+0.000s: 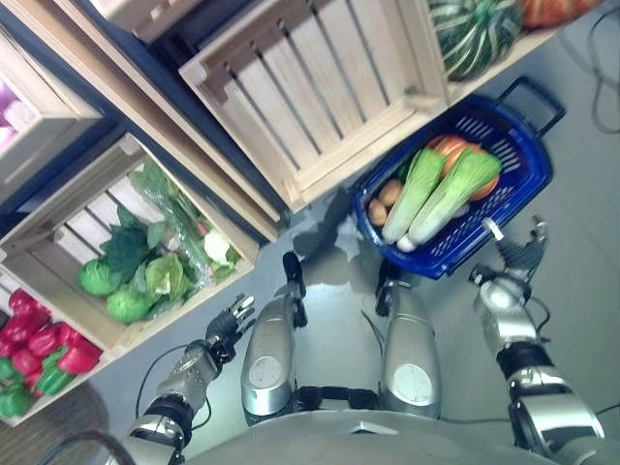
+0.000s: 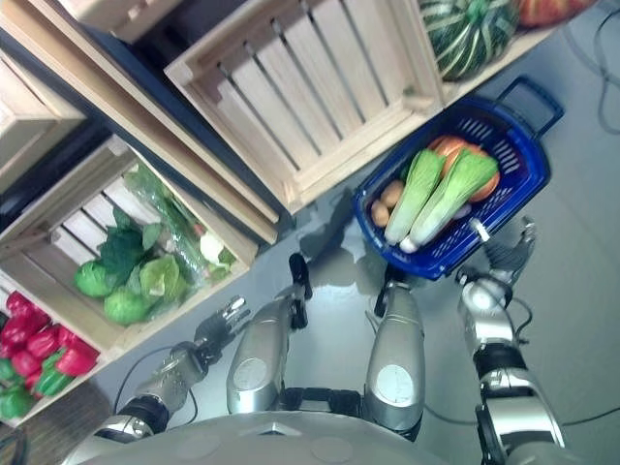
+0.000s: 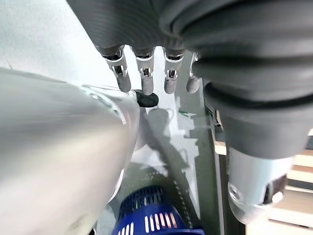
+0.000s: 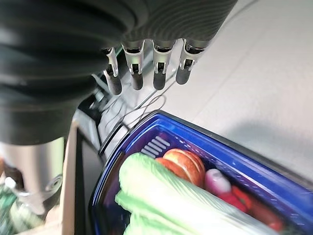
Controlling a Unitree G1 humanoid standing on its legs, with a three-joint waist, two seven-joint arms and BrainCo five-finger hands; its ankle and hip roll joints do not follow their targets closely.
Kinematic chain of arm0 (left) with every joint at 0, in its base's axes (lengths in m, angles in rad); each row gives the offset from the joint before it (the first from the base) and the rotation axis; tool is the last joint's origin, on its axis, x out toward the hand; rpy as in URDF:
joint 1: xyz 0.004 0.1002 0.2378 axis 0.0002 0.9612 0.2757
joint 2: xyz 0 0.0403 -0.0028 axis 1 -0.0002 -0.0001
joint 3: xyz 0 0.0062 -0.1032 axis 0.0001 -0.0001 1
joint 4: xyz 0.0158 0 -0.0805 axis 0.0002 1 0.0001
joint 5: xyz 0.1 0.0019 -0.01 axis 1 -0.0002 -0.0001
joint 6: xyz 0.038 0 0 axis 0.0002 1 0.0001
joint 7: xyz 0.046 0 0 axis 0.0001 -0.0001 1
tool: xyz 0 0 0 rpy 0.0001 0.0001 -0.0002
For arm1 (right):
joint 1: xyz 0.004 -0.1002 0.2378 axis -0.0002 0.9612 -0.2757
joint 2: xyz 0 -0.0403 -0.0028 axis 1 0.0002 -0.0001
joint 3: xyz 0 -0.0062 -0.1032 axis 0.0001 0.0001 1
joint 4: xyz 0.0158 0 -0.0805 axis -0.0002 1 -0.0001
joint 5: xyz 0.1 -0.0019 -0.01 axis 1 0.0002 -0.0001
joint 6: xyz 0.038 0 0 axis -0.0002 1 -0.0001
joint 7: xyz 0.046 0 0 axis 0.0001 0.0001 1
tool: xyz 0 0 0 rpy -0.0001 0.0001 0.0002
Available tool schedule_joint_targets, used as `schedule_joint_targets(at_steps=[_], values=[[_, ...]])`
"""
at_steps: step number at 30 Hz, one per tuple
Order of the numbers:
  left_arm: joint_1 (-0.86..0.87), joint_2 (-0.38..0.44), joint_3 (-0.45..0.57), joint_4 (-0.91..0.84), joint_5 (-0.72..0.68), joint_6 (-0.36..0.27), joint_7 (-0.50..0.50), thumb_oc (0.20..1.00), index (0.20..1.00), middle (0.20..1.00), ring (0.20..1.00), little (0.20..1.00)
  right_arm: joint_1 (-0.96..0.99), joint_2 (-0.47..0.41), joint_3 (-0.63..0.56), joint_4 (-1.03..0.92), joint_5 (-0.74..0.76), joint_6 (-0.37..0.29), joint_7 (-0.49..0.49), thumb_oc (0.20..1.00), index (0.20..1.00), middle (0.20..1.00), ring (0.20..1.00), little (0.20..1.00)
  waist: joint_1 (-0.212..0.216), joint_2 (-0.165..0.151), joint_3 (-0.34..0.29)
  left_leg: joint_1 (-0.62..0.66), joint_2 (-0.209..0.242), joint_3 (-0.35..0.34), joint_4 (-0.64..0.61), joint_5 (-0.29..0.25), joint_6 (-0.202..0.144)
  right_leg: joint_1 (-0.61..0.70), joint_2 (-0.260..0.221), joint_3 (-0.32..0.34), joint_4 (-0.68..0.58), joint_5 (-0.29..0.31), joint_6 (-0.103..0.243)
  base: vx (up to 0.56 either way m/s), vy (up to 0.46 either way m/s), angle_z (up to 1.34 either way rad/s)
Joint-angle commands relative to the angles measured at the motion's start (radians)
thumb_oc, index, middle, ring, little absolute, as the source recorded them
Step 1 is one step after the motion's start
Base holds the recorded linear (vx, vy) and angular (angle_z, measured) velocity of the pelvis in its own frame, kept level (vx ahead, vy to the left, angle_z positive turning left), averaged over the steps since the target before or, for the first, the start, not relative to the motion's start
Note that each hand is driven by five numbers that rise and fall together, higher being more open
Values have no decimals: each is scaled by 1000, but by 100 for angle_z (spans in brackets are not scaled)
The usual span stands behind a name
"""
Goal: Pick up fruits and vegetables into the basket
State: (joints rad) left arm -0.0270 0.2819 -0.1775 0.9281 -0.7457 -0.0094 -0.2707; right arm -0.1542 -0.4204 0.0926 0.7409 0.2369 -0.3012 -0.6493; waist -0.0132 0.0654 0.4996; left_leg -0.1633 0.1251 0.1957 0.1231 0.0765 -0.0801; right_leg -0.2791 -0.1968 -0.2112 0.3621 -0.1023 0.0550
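Note:
A blue basket stands on the grey floor below the shelves. In it lie two pale green cabbages, an orange fruit and small brown potatoes. My right hand hangs just beside the basket's near rim, fingers straight and holding nothing. In the right wrist view its fingers point past the basket, over the grey floor. My left hand hangs low on the left, open and empty, in front of the crate of greens. Past its fingers a corner of the basket shows.
A wooden crate holds leafy green vegetables. Red peppers and green peppers lie at the far left. Another slatted crate stands above the basket, beside a striped squash and an orange pumpkin.

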Motion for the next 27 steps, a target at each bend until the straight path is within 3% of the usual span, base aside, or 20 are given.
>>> schedule_joint_targets(at_steps=[1, 7, 11, 16, 22, 27], values=[[60, 12, 14, 52, 90, -41, -2, 1000, 1000, 1000, 1000, 1000, 18, 17, 24, -9, -53, 11, 80, 1000, 1000, 1000, 1000, 1000, 0, -52, -97, 17, -20, 2, 77, -122, 28, 104, -9, -10, -139, 76, 43, 158, 80, -2], [67, -6, 43, 155, 159, 7, -25, 1000, 1000, 1000, 1000, 1000, 99, 94, 99, 117, -65, 107, 386, 1000, 1000, 1000, 1000, 1000, 5, -86, -220, 133, -25, 23, 21, -143, 36, 216, -12, -12, -208, 93, 72, 126, 81, -5], [49, -16, 61, 220, 179, 27, -43, 1000, 1000, 1000, 1000, 1000, 118, 158, 140, 275, 8, 222, 625, 1000, 1000, 1000, 1000, 1000, 13, -101, -280, 188, -33, 28, -23, -145, 39, 264, -12, -20, -251, 106, 84, 61, 75, 5], [22, -39, 63, 297, 212, 31, -58, 1000, 1000, 1000, 1000, 1000, 120, 209, 131, 446, 40, 271, 719, 1000, 1000, 1000, 1000, 1000, 20, -96, -320, 235, -40, 30, -73, -139, 39, 308, -12, -40, -290, 117, 89, -7, 63, -5], [13, -70, 53, 333, 249, 52, -52, 1000, 1000, 1000, 1000, 1000, 124, 234, 78, 530, 194, 452, 824, 1000, 1000, 1000, 1000, 1000, 18, -80, -359, 282, -47, 43, -132, -124, 38, 353, 3, -65, -330, 118, 87, -9, 54, -4], [7, -81, 43, 340, 278, 84, -46, 1000, 1000, 1000, 1000, 1000, 128, 225, 89, 562, 104, 502, 892, 1000, 1000, 1000, 1000, 1000, 20, -81, -377, 305, -54, 55, -154, -122, 37, 383, 15, -85, -362, 121, 82, 0, 0, 0]])
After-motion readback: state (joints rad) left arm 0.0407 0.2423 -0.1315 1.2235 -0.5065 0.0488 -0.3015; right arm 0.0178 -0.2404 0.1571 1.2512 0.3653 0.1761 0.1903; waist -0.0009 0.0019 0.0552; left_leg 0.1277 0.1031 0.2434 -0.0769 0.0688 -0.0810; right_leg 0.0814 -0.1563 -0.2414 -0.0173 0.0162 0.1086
